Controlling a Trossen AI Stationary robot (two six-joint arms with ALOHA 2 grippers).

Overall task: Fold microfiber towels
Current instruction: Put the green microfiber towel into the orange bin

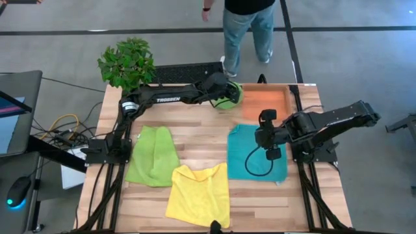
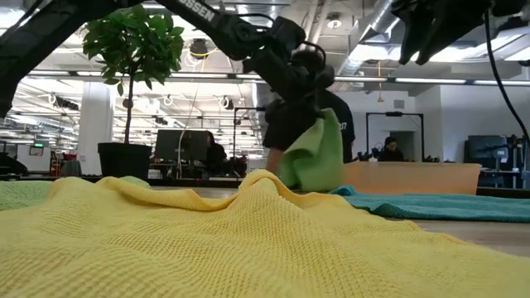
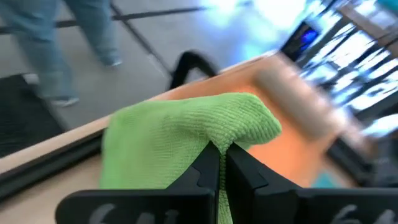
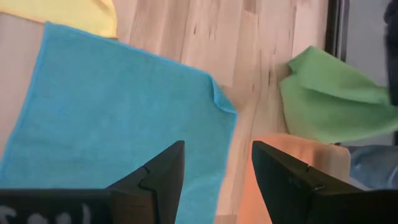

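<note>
My left gripper (image 1: 226, 95) reaches along the table's far edge and is shut on a bunched green towel (image 1: 233, 93), just left of the orange tray (image 1: 268, 103). In the low view that towel (image 2: 317, 157) hangs under the gripper (image 2: 308, 91). A second lime towel (image 1: 153, 155) lies crumpled at the left, and a yellow towel (image 1: 198, 192) lies near the front edge. A teal towel (image 1: 255, 151) lies spread flat at the right. My right gripper (image 1: 268, 138) hovers open above the teal towel (image 4: 112, 112), touching nothing. My left gripper pinches a bunched fold of several layers at the green towel's upper part (image 3: 214, 134) between its two shut fingers (image 3: 208, 171). The fingers slant down from the table's left. The towel hangs below them, and the yellow towel hides its lower end in the low view.
A potted plant (image 1: 127, 62) stands at the far left corner, next to a black mat (image 1: 185, 71). A person (image 1: 247, 26) stands beyond the far edge. A black cable (image 1: 255, 166) from the right arm loops over the teal towel. Bare wood shows mid-table (image 1: 201, 140).
</note>
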